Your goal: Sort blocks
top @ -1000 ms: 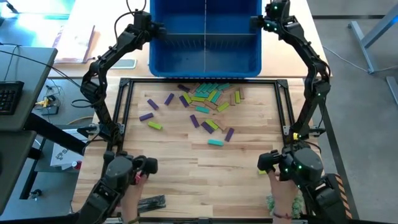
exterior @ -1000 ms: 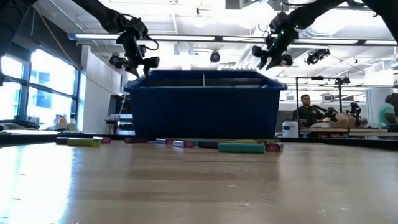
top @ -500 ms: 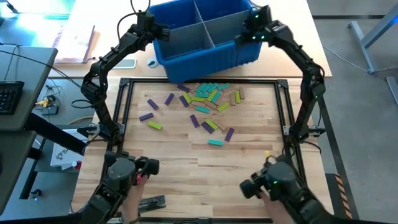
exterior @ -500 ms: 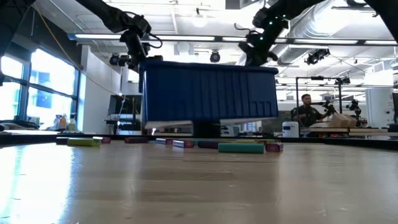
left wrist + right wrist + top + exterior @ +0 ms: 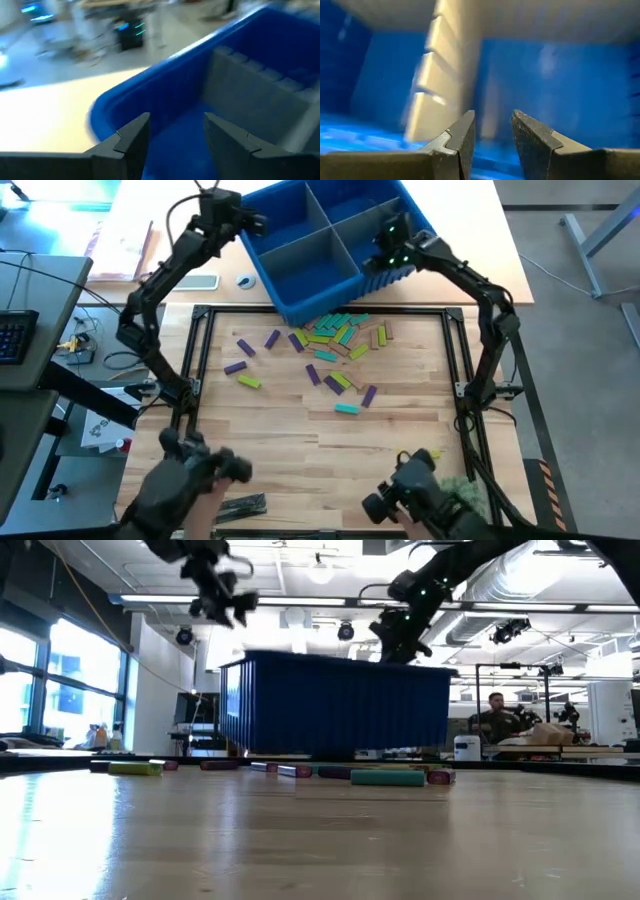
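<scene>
A blue bin (image 5: 320, 250) with grey dividers stands askew at the table's far edge, its near corner over the black frame (image 5: 200, 340). The blocks, purple, lime, teal and tan bars, lie in a heap (image 5: 335, 332) just in front of it, with several scattered nearer (image 5: 345, 408); in the low view they show as a row (image 5: 385, 777). My left gripper (image 5: 245, 220) is open, above the bin's far left corner and clear of its rim (image 5: 165, 85). My right gripper (image 5: 383, 252) is at the bin's right wall. My right gripper is on the bin's right wall (image 5: 400, 268), near its near right corner, coming from above and slanting down over the rim (image 5: 420, 667). The wrist view shows one finger (image 5: 460, 137) over the bin's inside; the contact itself is hidden by the fingers. The bin's base is down near the table.
Two hand-held control arms with a person's hands (image 5: 195, 470) (image 5: 425, 490) are at the table's near edge. A dark tool (image 5: 245, 505) lies near the left one. A phone (image 5: 200, 281) and papers (image 5: 125, 250) lie left of the bin. People sit in the room behind (image 5: 490, 715).
The bin, square to the table a second ago, has turned about and moved toward the table's left and near edge, then come down. My left gripper has come off its corner and risen. My right gripper has gone left with the bin.
</scene>
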